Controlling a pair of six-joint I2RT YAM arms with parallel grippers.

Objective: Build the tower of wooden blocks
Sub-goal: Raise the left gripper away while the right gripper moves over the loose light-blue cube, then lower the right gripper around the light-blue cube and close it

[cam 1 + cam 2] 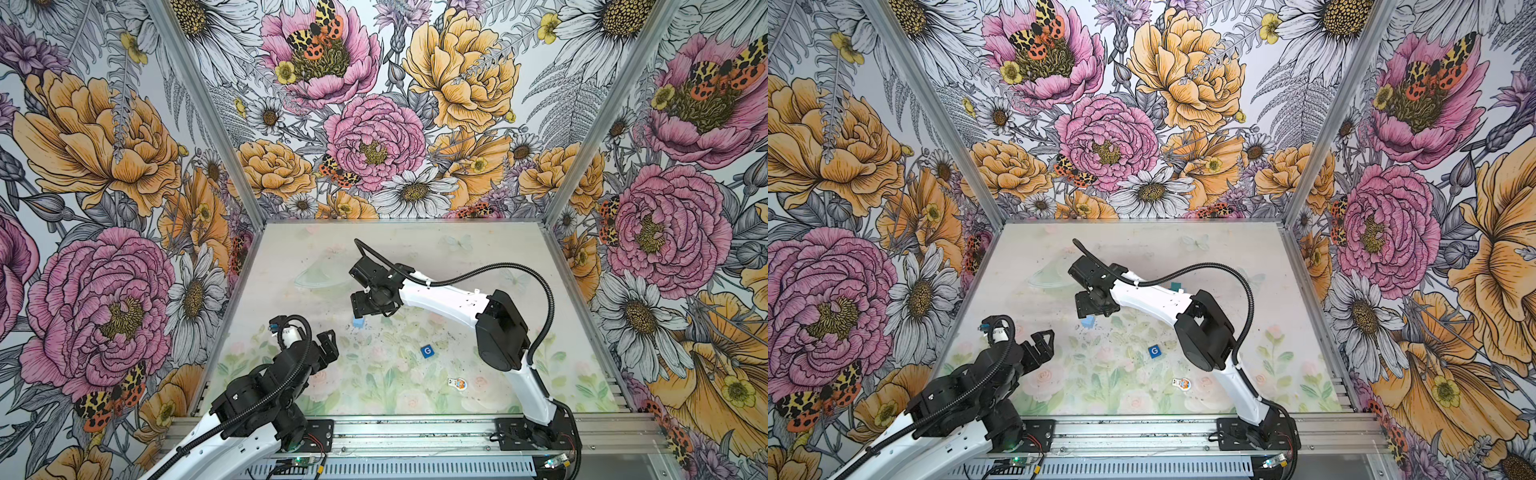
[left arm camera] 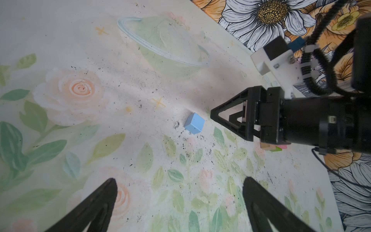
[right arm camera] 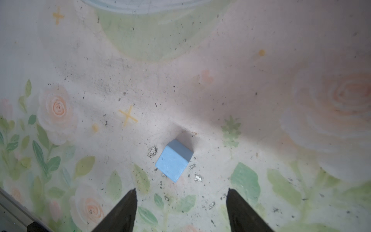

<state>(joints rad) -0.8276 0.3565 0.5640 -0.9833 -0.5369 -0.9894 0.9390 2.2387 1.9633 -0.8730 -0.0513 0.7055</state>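
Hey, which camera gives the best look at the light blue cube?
The right wrist view: the light blue cube sits large and unobstructed, just ahead of the open right gripper. The left wrist view shows it smaller, near that gripper's tip. In both top views it is a tiny patch at the gripper's edge.

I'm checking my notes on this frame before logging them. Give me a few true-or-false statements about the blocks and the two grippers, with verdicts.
1. The light blue cube lies on the table, with no gripper holding it. True.
2. The G cube tops a stack of blocks. False: it lies alone on the table, with nothing under or on it.
3. The left gripper is shut on a block. False: its jaws stand wide apart with nothing between them.
4. The right gripper is open and points down at the light blue cube. True.
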